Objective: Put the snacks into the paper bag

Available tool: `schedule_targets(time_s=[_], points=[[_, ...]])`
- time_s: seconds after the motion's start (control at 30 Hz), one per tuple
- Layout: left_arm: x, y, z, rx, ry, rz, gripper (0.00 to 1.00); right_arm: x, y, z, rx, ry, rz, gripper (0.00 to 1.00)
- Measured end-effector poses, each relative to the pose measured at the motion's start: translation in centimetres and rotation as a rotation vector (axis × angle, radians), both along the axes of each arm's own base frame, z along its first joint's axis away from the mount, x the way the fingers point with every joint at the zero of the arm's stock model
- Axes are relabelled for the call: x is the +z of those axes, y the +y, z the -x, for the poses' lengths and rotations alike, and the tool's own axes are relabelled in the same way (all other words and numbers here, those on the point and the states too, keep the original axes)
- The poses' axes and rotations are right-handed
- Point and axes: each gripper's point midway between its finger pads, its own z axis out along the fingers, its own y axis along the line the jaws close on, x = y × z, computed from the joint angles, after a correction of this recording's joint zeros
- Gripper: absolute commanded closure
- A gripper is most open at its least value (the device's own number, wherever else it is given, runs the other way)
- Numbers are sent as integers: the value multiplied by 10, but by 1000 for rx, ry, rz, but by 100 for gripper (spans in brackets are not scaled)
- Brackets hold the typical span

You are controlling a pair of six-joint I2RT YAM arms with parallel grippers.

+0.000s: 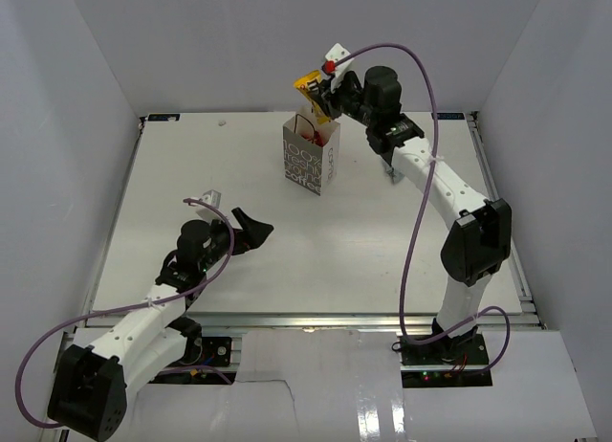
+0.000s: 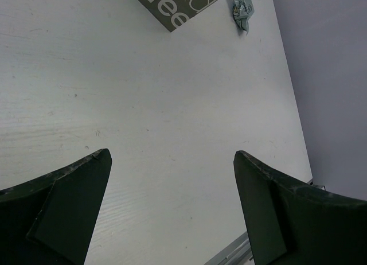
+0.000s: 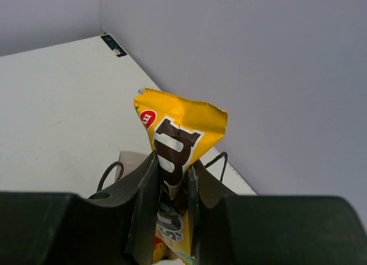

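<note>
Packet (image 3: 181,132) in right gripper (image 3: 172,174) — above paper bag (image 1: 311,162) rim

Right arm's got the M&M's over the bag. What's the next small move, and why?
Probably lower the right gripper slightly, then open it: it is shut on the yellow M&M's packet, which hangs over the open mouth of the paper bag, so a release should drop it in.
</note>
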Motion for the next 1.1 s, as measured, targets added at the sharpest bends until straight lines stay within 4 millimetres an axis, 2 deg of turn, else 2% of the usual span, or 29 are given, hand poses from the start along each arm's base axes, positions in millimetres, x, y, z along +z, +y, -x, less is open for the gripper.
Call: schedule_targets(time_s=[0.13, 0.23, 0.27, 0.3, 0.43, 0.53, 0.6, 0.73, 0.8, 0.83, 0.87, 1.0, 1.03, 1.1], points=[[3, 0, 0, -1, -8, 4, 2, -5, 10, -14, -61, -10, -38, 85], [3, 0, 0, -1, -8, 3, 2, -4, 11, -21, -110, -27, -63, 77], [3, 0, 0, -1, -8, 3, 2, -2, 10, -23, -121, -32, -72, 74], [3, 0, 0, -1, -8, 3, 2, 0, 10, -24, -133, -37, -82, 65], [3, 0, 0, -1, -8, 3, 2, -2, 8, -26, -156, -31, -105, 50], [2, 0, 0, -1, -8, 3, 2, -8, 8, -26, -158, -14, -104, 45], [2, 0, 0, -1, -6, 2, 2, -9, 8, -26, -159, -7, -109, 38], [-2, -1, 0, -6, 3, -4, 2, -9, 9, -26, -156, 0, -114, 32], [-3, -1, 0, -9, 7, -6, 2, -11, 10, -24, -147, 4, -108, 19], [-4, -1, 0, -10, 8, -6, 2, -11, 10, -24, -141, 3, -98, 0], [-4, -1, 0, -10, 6, -7, 2, -14, 10, -22, -129, 9, -82, 10], [-3, -1, 0, -11, 4, -10, 2, -21, 9, -4, 46, 26, 11, 10], [-3, -1, 0, -11, 3, -11, 2, -22, 4, -1, 86, 40, 19, 10], [-3, -1, 0, -12, 0, -14, 2, -24, -20, 2, 131, 78, 28, 10]])
